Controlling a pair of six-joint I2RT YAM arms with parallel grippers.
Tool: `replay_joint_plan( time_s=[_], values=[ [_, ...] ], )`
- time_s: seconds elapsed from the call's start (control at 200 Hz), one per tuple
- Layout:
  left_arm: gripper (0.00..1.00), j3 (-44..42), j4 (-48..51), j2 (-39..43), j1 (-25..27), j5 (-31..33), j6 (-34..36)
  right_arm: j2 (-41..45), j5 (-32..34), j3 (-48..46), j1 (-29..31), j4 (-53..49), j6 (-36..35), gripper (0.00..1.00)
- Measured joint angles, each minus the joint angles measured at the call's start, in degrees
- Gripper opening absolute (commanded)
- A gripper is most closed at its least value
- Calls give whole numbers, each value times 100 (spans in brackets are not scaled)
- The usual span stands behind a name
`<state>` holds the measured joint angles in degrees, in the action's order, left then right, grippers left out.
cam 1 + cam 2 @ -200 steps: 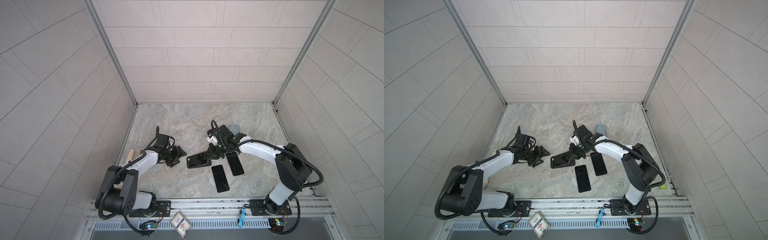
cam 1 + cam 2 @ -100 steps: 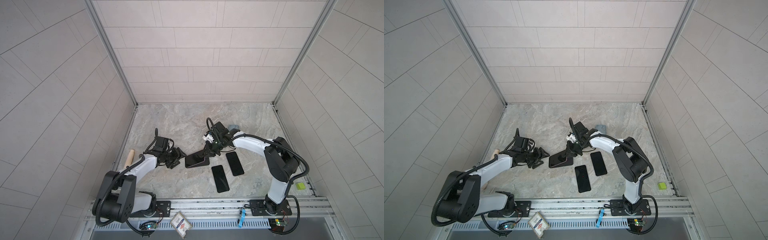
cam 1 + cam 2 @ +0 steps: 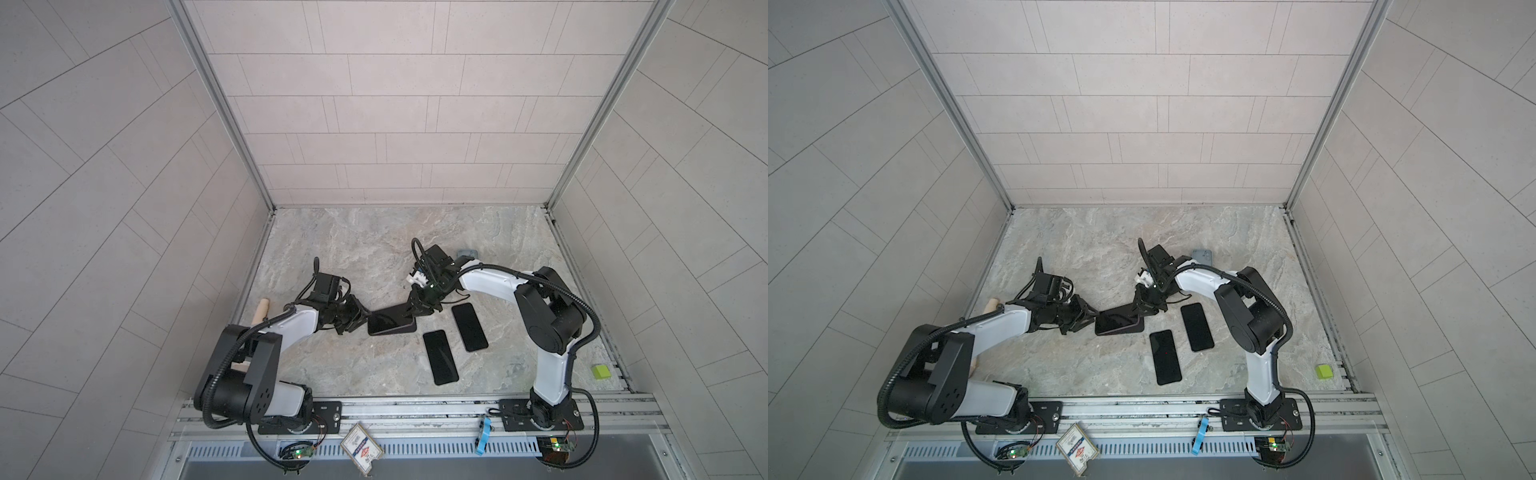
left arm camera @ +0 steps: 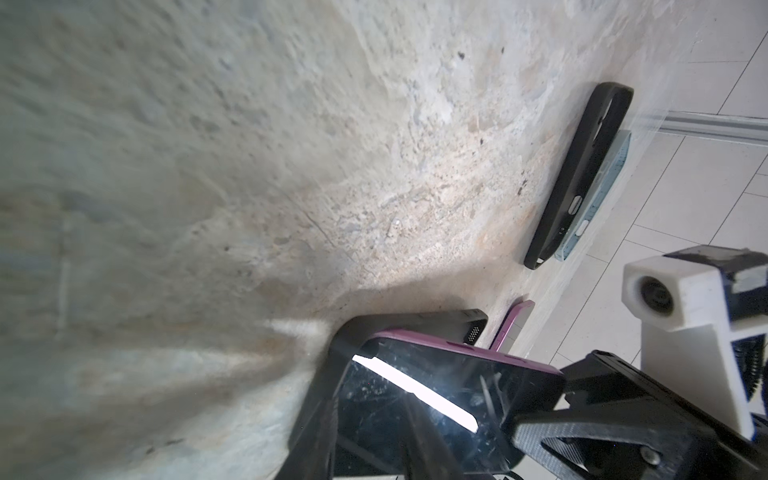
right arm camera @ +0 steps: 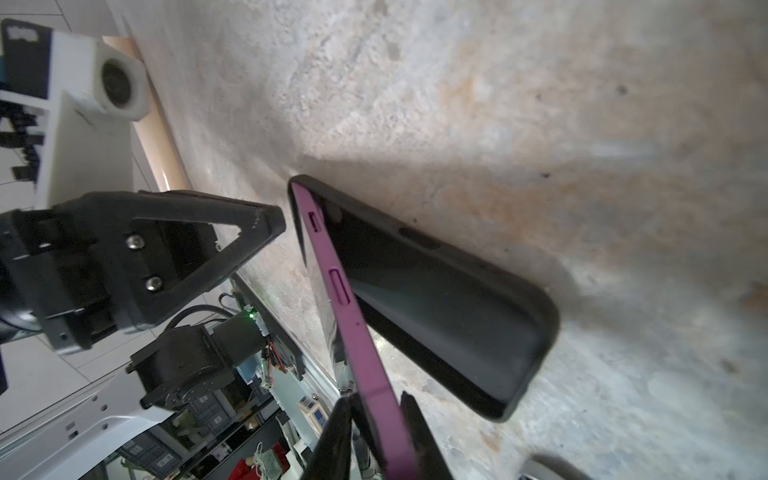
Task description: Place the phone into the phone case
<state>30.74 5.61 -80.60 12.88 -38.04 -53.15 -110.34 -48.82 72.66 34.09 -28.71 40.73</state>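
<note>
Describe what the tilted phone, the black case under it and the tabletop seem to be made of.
The phone has a purple frame, probably metal with satin sheen, and a glossy glass front that mirrors light. The case looks like matte black rubber or silicone, with rounded lips. The tabletop is stone or stone-look laminate, mottled and veined; unclear which.

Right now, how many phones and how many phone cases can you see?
Phones: 3 (purple phone, two flat phones)
Cases: 3 (black case under it, spare black case, pale blue case)
Total: 6
</note>
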Motion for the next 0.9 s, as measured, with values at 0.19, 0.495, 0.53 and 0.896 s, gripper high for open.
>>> replay_joint_plan(
  time_s=[0.19,0.495,0.53,0.896],
  values=[
    [36,-131,-120,-129,66,44,4,-9,144,-2,4,-24,0,28],
    [36,-179,-221,-157,81,33,15,-35,376,-118,4,-136,15,39],
    [35,-179,-229,-162,87,35,15,-35,393,-125,2,-142,15,40],
    [34,-179,-243,-179,118,74,24,-35,730,-133,4,-470,-216,43]
  ],
)
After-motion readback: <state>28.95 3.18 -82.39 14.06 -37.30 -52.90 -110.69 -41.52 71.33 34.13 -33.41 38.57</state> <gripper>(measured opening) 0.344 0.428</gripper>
